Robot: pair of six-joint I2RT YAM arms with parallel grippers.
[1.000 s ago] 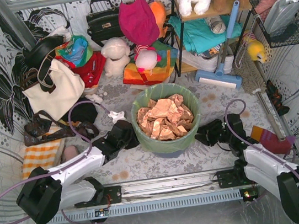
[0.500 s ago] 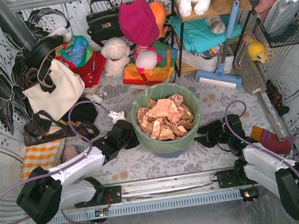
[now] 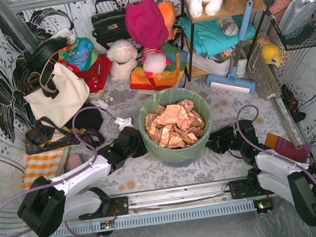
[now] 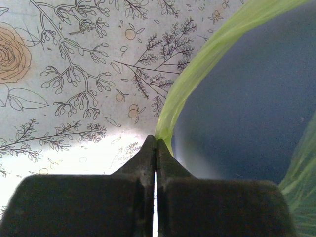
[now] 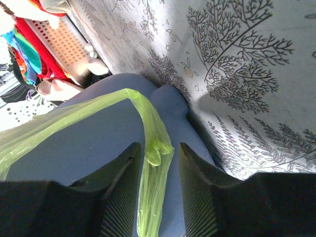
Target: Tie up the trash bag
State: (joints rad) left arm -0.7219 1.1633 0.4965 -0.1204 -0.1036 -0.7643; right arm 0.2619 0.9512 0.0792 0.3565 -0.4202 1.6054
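The trash bag (image 3: 199,108), thin light-green plastic, lines a round blue-grey bin (image 3: 180,152) mid-table, with crumpled tan paper inside. My left gripper (image 3: 140,144) sits against the bin's left side. In the left wrist view its jaws (image 4: 156,141) are shut, and a taut strip of the bag's rim (image 4: 197,69) rises from the tips. My right gripper (image 3: 212,142) is at the bin's right side. Its jaws (image 5: 159,148) stand open around a hanging twisted strip of the bag (image 5: 154,133); neither finger touches the strip.
A white tote (image 3: 58,96) and an orange striped cloth (image 3: 42,164) lie at the left. Soft toys, a black handbag (image 3: 109,22) and a shelf crowd the back. A blue floor sweeper (image 3: 232,81) lies at the back right. A red item (image 3: 288,147) lies by the right arm.
The right gripper has shifted slightly toward the bin, and its jaws widened then narrowed a little. The left arm has not moved.
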